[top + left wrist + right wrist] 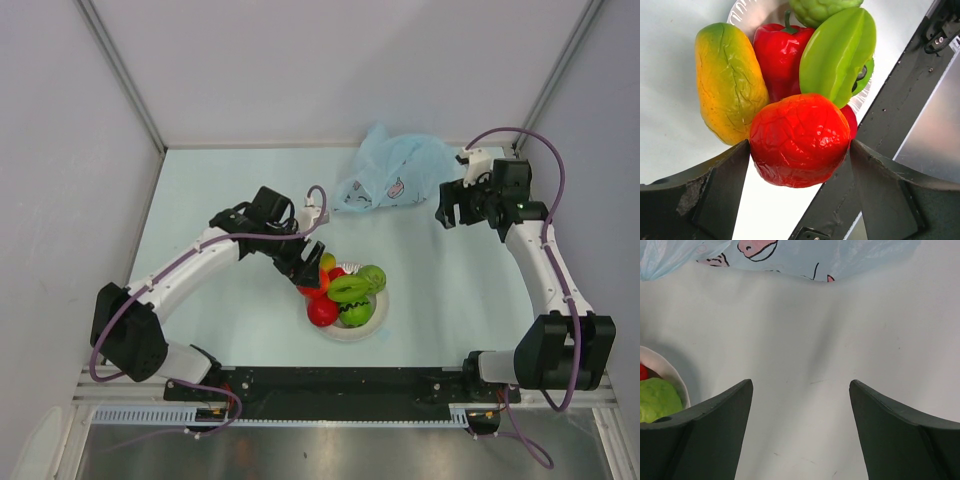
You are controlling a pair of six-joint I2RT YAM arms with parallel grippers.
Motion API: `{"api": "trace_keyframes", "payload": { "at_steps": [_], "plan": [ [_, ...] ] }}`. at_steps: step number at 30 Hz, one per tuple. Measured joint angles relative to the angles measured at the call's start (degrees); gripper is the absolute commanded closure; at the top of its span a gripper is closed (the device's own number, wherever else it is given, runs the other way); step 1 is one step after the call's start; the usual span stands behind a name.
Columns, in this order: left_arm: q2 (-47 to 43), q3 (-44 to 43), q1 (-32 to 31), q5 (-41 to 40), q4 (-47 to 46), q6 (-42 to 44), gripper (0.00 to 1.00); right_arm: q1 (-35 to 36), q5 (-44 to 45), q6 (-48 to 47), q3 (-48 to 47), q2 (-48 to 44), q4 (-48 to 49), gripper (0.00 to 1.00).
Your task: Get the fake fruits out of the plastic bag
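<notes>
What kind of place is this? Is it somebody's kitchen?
Probably not a kitchen. It looks like a robot test booth. Plain walls close in a pale table, a left arm and a right arm are bolted at its near edge, and the fake fruits on the plate are shiny plastic.

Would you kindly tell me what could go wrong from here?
1. The red fruit sits between the left jaws against a crowded heap; once freed, it may roll off the plate.
2. Lifting away, those jaws might nudge the yellow-orange fruit beside it.
3. The plastic bag lies crumpled, so a fruit left inside could go unnoticed.
</notes>
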State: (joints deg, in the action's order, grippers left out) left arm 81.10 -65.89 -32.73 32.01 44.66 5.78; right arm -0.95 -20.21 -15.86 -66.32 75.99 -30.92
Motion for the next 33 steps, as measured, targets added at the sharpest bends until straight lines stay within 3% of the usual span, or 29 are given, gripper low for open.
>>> {"api": "trace_keyframes", "payload": {
  "at_steps": [21,24,28,30,33],
  "plan": [
    [0.0,0.7,0.0,-2.0,-0.9,-0.8,0.12,0.0,-0.2,0.7,0.1,0.4,0.6,0.17],
    [0.0,0.7,0.0,-2.1,-0.9,-0.8,0.24,0.0,-0.2,0.7,0.1,0.4,0.7,0.17],
    [0.1,0.7,0.0,-1.8,-0.9,-0.9,0.57,0.0,-0.2,0.7,0.1,0.5,0.8,0.17],
    [0.4,0.7,0.0,-1.5,-1.0,-0.7,0.65,0.0,-0.2,0.7,0.1,0.6,0.8,0.17],
    [1.3,0.3,0.6,-1.3,-0.4,-0.2,0.67,0.0,-0.2,0.7,0.1,0.9,0.8,0.17]
  ]
}}
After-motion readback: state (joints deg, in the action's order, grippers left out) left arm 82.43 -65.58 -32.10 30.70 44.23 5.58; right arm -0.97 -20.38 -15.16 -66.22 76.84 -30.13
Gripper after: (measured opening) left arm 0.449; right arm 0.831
